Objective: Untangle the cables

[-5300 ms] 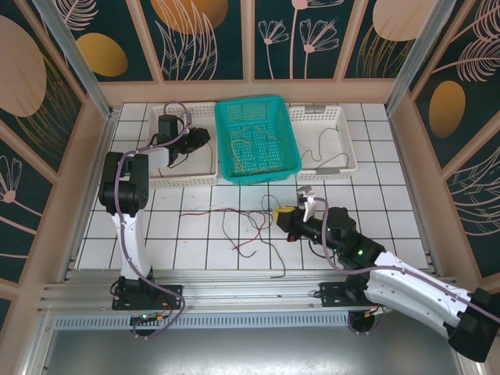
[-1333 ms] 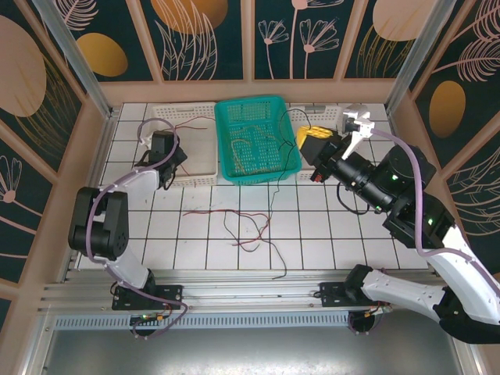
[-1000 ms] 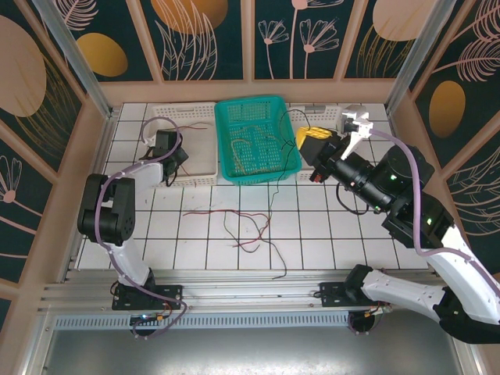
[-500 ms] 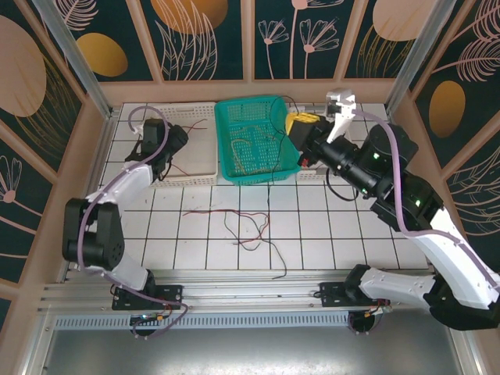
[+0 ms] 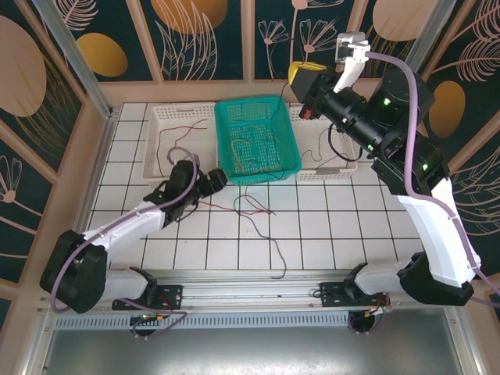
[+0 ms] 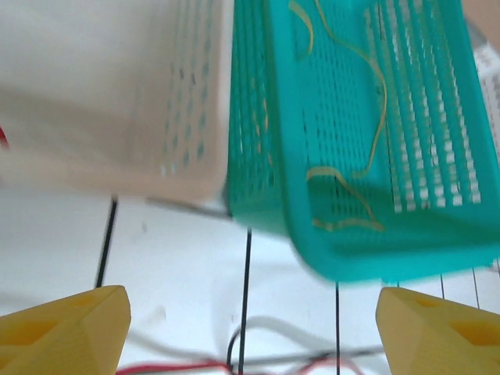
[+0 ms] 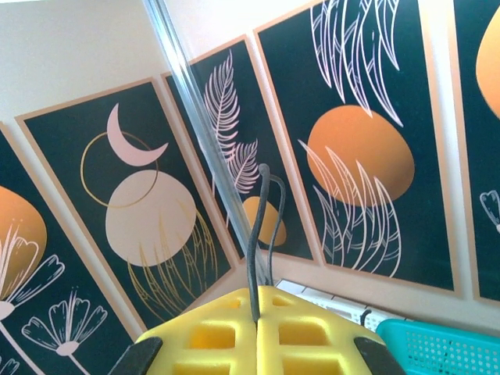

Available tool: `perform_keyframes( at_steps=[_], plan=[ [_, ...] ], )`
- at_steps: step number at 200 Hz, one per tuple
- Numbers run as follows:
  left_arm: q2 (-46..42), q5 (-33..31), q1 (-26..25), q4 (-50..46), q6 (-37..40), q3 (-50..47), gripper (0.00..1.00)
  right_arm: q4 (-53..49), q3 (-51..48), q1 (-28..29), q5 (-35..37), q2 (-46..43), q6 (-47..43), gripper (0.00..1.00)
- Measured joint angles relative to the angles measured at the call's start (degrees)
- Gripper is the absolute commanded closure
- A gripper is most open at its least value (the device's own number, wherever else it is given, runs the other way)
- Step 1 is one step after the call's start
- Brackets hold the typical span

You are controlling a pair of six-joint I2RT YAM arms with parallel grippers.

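Pull-apart step: right end effector (image 5: 301, 74) high at 1 o'clock, clenched on thin black cable (image 7: 256, 226); left end effector (image 5: 215, 180) released over red-and-black cable tangle (image 5: 250, 208) on white tiled counter (image 5: 351, 226), 6 o'clock of teal plastic basket (image 5: 220, 141); next, likely pin a red strand.

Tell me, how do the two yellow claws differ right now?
The left gripper stands open and empty; the right gripper is shut on a dark cable. The left one hangs low over the tiles beside the teal basket; the right one is raised high near the back wall. Both have yellow fingers.
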Motion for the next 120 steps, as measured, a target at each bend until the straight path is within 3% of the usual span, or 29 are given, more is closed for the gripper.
perform_keyframes(
  at_steps=[47, 120],
  plan=[
    [-1.6, 4.2, -6.0, 6.3, -2.4, -4.7, 0.18, -0.8, 0.2, -3.3, -2.0, 1.8, 0.3, 1.00],
    [-0.4, 4.7, -9.8, 11.1, -2.5, -7.3, 0.19, -0.2, -2.3, -14.4, 5.8, 3.8, -2.8, 1.00]
  ],
)
